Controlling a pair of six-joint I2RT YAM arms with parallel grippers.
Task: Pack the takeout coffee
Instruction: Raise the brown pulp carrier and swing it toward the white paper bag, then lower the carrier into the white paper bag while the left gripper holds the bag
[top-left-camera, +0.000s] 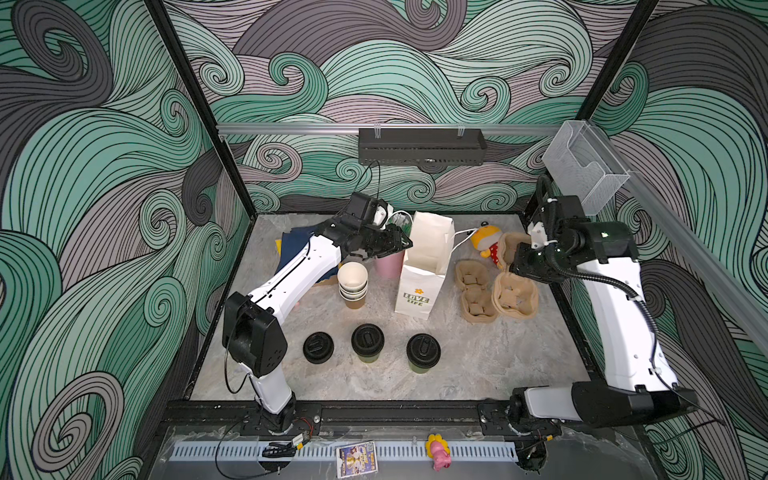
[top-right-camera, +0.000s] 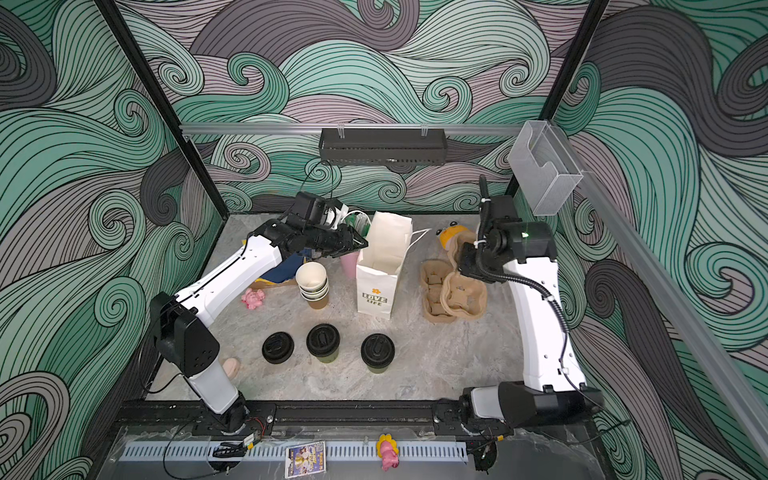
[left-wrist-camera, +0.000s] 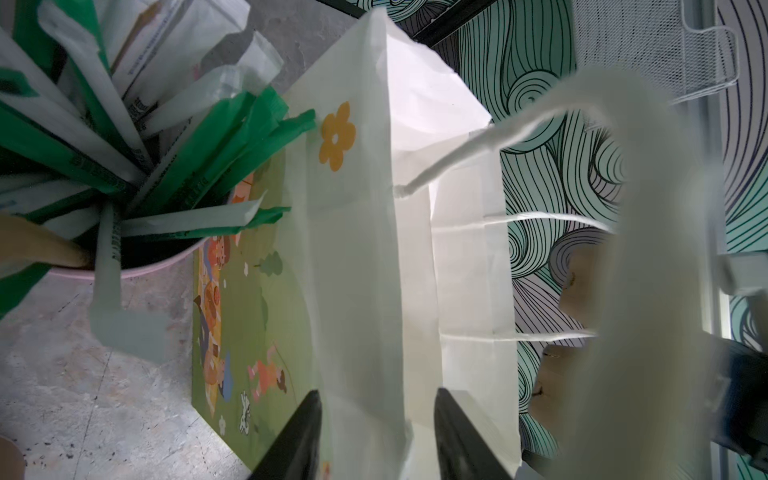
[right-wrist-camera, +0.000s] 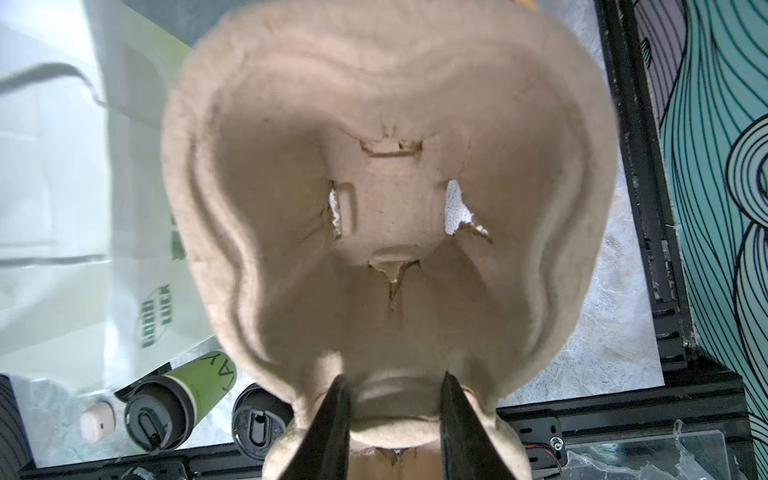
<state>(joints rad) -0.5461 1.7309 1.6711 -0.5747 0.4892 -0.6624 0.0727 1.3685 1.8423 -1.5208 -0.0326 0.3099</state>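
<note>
a grey marbled tabletop (top-left-camera: 478, 365) is seen. towards its front edge two lidded green cups (top-left-camera: 368, 341) (top-left-camera: 423, 352) are stood in a row with a flat black lid (top-left-camera: 318, 348). further back are set a stack of paper cups (top-left-camera: 353, 284), a white paper bag (top-left-camera: 424, 270), a pink straw cup (top-left-camera: 390, 265), two overlapping pulp cup carriers (top-left-camera: 473, 299) and a yellow toy (top-left-camera: 486, 243).

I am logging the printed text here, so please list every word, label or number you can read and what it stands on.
"LOVE LIFE": bag front.
"GOOD LUCK": bag side, in the right wrist view.
Letters on a cup: partly seen, not readable.
Print on the straw wrappers and the card: too small or blurred.
</note>
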